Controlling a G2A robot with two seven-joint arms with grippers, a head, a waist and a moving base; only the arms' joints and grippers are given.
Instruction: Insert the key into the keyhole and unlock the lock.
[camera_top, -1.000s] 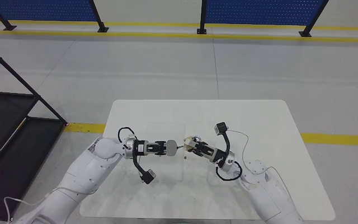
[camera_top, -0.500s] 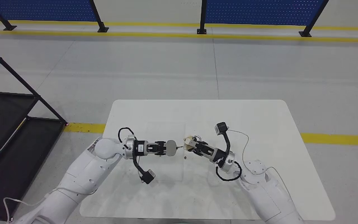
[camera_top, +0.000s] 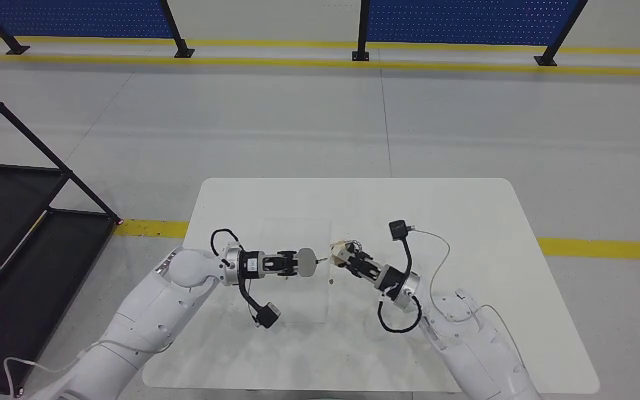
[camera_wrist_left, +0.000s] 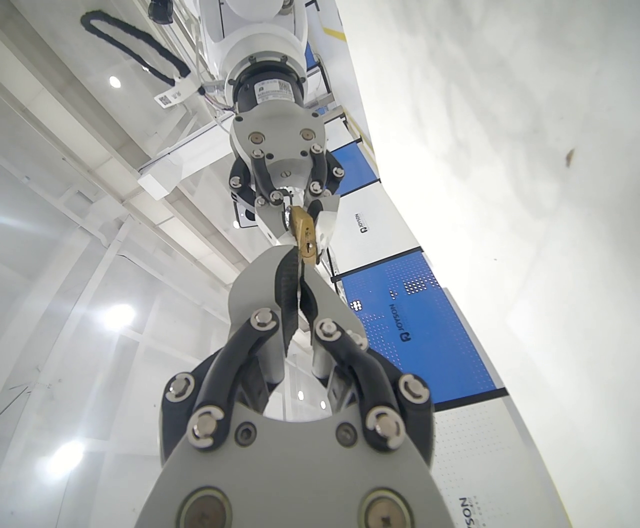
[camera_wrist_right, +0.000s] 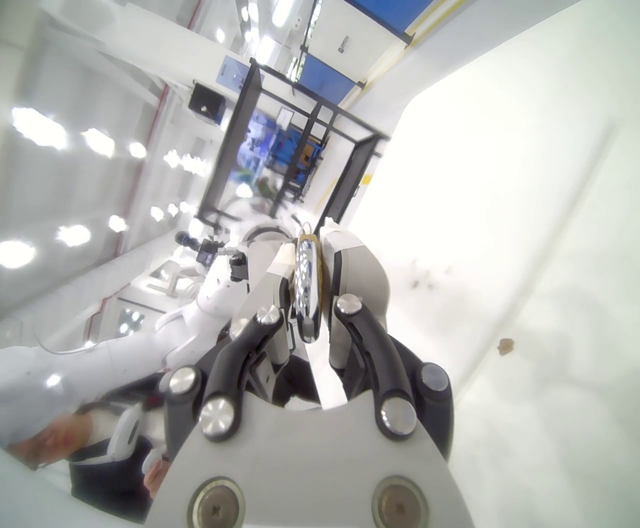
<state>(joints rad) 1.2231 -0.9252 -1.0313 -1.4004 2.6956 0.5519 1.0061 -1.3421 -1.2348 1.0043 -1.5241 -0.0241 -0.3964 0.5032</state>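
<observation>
Left gripper (camera_wrist_left: 299, 277) clenched on what looks like a thin metal key (camera_wrist_left: 300, 262); the blade is hard to make out. Key tip sits at the keyhole face of the small brass padlock with chrome shackle (camera_wrist_left: 305, 235). Right gripper (camera_wrist_right: 306, 250) is clamped on the padlock body. Both are held above the white bench (camera_top: 480, 220), mid-bench, left of centre.
</observation>
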